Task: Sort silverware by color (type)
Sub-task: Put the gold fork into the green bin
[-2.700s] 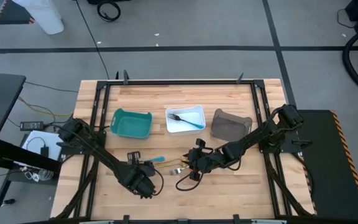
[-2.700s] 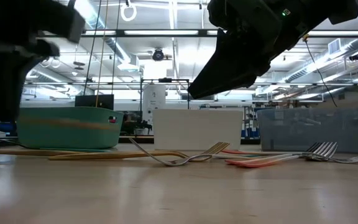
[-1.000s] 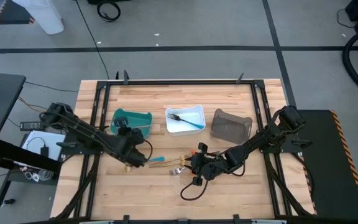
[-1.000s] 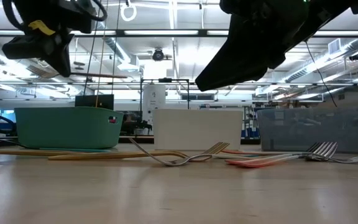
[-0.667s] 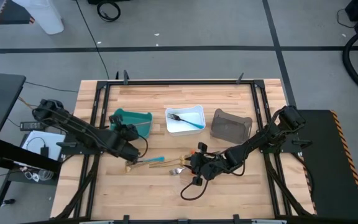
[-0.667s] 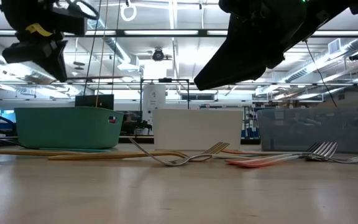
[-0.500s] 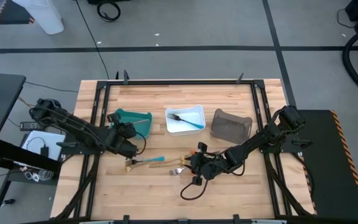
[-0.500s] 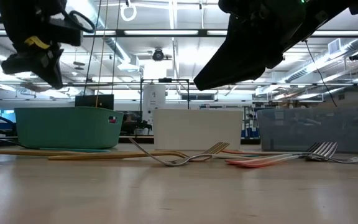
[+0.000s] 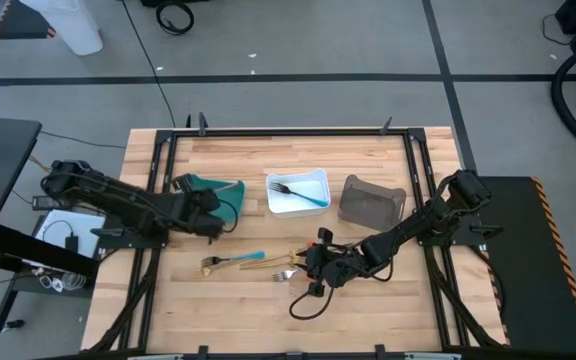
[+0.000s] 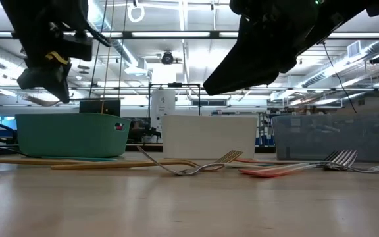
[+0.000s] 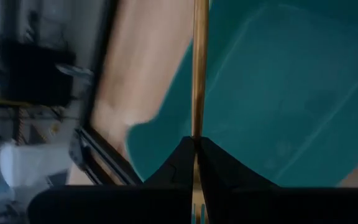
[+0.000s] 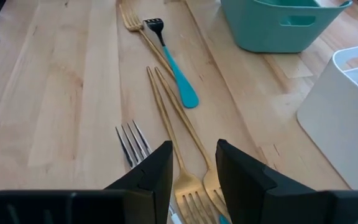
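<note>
Wooden table (image 9: 298, 310) holds three bins. Our left gripper (image 11: 195, 144) pinches a gold piece (image 11: 198, 68) over the teal bin (image 9: 230, 191), ready to drop it. Our right gripper (image 12: 192, 163) hangs open above more gold forks (image 12: 173, 124), likely choosing one.

Grey concrete floor (image 9: 298, 40) crossed by dark lines surrounds the bench; long ceiling lights (image 10: 176, 34) glow overhead beyond it.

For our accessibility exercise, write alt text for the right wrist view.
The right gripper, fingers apart, hovers over gold forks lying on the wooden table. Beyond them lies a blue-handled fork; a teal bin and a white bin stand to one side.
</note>
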